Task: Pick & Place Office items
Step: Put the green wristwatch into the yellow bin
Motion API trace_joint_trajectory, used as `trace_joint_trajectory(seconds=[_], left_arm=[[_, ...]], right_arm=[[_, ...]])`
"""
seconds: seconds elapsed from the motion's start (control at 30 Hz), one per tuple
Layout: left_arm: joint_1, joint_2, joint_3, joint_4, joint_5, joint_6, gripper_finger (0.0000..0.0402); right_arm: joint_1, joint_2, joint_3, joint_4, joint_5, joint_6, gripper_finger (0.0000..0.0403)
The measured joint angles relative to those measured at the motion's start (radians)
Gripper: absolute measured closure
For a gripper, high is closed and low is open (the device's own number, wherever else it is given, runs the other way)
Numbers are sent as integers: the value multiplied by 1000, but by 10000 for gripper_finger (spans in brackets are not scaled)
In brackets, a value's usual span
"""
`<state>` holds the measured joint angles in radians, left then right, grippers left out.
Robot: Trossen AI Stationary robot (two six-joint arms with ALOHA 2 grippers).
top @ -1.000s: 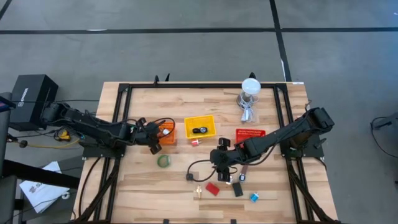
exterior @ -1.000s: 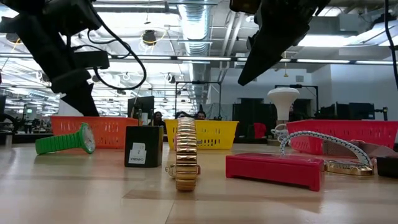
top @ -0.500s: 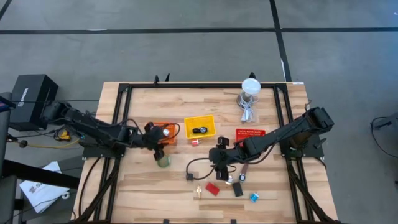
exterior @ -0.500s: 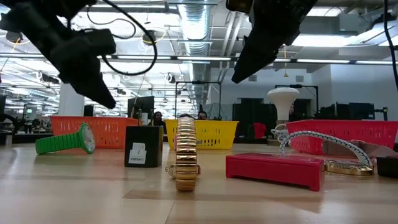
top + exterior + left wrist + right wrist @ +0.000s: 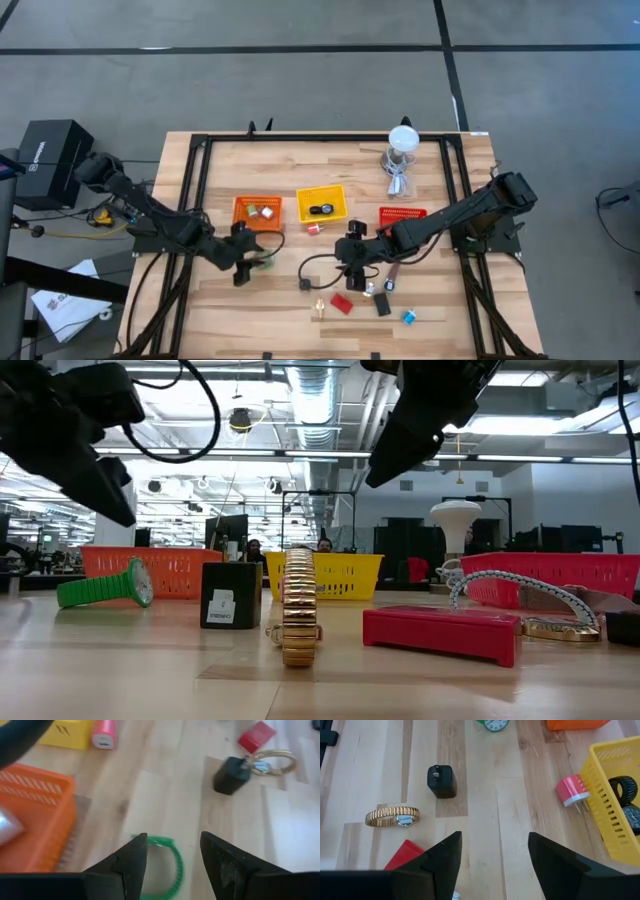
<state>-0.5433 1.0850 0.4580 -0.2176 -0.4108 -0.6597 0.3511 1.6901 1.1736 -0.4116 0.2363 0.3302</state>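
Note:
Office items lie scattered on the wooden table. A green watch (image 5: 263, 258) stands on its strap edge near the orange bin (image 5: 257, 212). My left gripper (image 5: 243, 268) hangs open above it; in the left wrist view the green watch (image 5: 169, 862) shows between the fingers of my left gripper (image 5: 173, 837), untouched. A black charger (image 5: 441, 781), a gold watch (image 5: 392, 816) and a red block (image 5: 405, 855) lie ahead of my right gripper (image 5: 495, 837). It hovers open at mid-table (image 5: 350, 258), clear of them.
A yellow bin (image 5: 322, 203) holding black items stands at the table's middle, with a pink charger (image 5: 572, 790) beside it. A red bin (image 5: 402, 214) is to its right. A white round-topped stand (image 5: 402, 140) with a cable is at the far right. Small items lie near the front edge (image 5: 408, 316).
My left gripper has swung from over the orange bin toward the table's near edge and now hangs over the green watch, turned about as it went. The orange bin now shows uncovered. My right gripper has kept still.

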Motion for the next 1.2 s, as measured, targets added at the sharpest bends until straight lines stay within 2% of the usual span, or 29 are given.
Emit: trace_joint_trajectory(seconds=[0.43, 0.6, 0.93, 1.03, 1.2], left_arm=[[-41, 191, 0, 50, -1, -26, 224], [-41, 238, 0, 110, 26, -26, 224], [-41, 327, 0, 130, 45, -26, 227], [-41, 328, 0, 131, 45, -26, 244], [-41, 328, 0, 132, 45, -26, 298]], right_arm=[[0, 0, 0, 1, 0, -30, 184], [-1, 0, 0, 2, 0, -32, 184], [-1, 0, 0, 6, 0, -34, 184], [-1, 0, 0, 6, 0, -34, 184], [-1, 0, 0, 6, 0, -34, 184]])
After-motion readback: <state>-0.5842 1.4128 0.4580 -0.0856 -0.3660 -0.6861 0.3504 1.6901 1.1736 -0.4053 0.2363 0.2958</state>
